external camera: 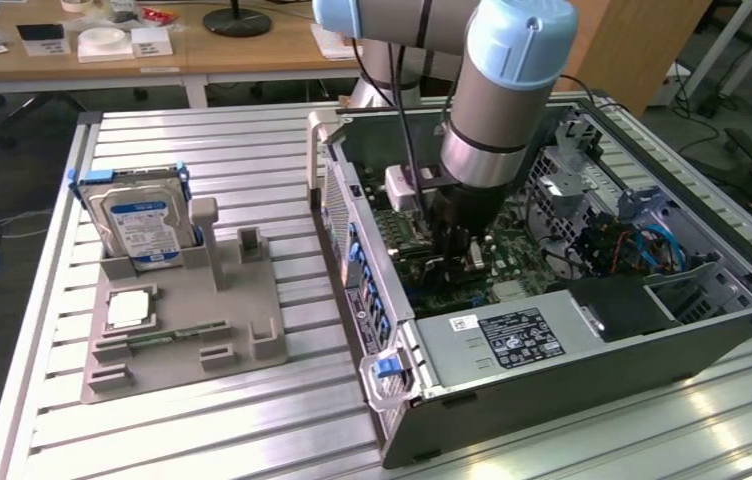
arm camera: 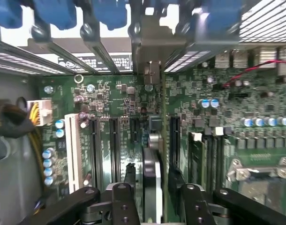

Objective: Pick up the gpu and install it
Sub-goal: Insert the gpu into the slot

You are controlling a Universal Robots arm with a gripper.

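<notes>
Exterior view: the arm reaches down into the open computer case (external camera: 696, 330) lying on its side on the slatted aluminium table (external camera: 189, 430). The gripper (external camera: 454, 262) is low over the green motherboard (external camera: 510, 262), near the middle of the case. From this side I cannot make out the gpu, nor how the jaws stand. Toward the exterior view's left a grey parts holder (external camera: 249, 320) sits on the table, well apart from the case. A silver hard drive (external camera: 140, 230) with a blue-and-white label stands upright in it, a narrow green memory stick (external camera: 169, 336) lies in a slot, and a square chip (external camera: 128, 310) rests flat between them. A grey power supply (external camera: 503, 345) with a black label fills the near end of the case.

Wrist view: the gpu (arm camera: 151, 187) is seen edge-on, a thin dark card with a paler strip along one side, standing upright on the motherboard (arm camera: 255, 154) among the black expansion slots. It sits between the two black fingers (arm camera: 120, 204). A gap shows on either side of the card, so the jaws appear released, not clamped on it. A white slot (arm camera: 73, 152) runs parallel, nearby. Blue latches (arm camera: 110, 11) line the case edge beyond.
</notes>
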